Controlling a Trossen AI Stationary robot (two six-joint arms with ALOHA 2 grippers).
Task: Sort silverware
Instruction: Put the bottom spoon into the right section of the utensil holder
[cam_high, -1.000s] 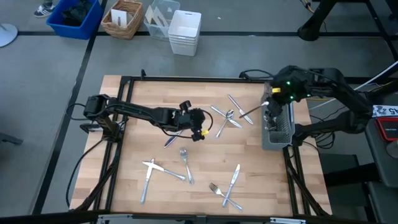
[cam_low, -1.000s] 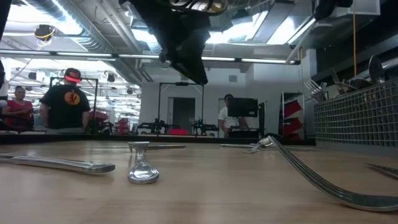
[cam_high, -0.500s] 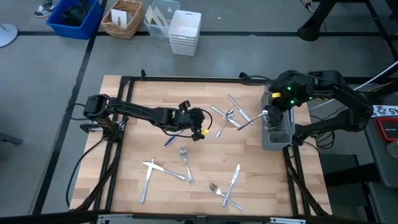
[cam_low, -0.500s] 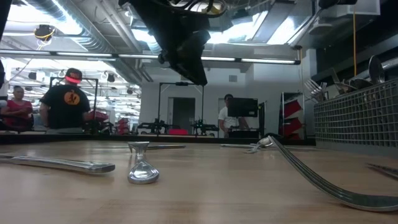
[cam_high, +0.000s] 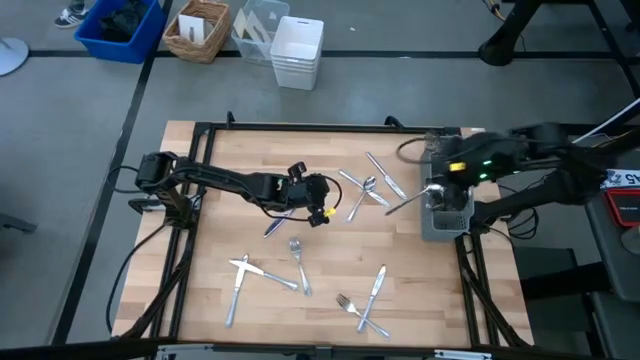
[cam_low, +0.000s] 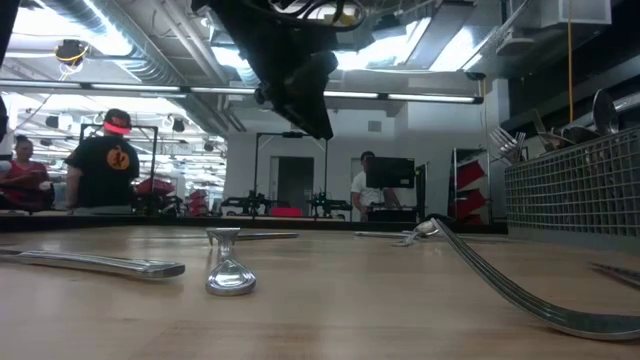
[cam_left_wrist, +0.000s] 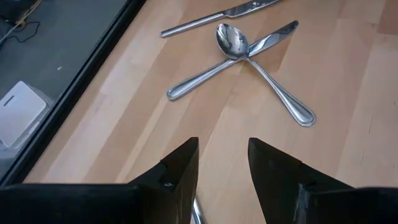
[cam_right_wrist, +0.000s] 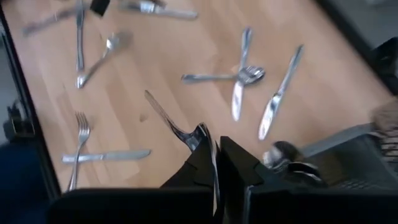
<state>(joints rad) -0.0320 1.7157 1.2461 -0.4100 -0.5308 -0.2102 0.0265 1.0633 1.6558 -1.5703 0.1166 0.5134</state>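
Table edge caddy (cam_high: 446, 212) partly hidden under right gripper (cam_high: 437, 188).

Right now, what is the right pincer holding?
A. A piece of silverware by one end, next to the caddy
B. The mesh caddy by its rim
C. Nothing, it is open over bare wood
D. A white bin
A: the right pincer is shut on a slim piece of silverware that sticks out over the table beside the caddy.

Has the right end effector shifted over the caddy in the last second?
Yes. In the high view the right end effector, shut on a fork, has slid along the caddy toward its near end, while the caddy itself stays put.
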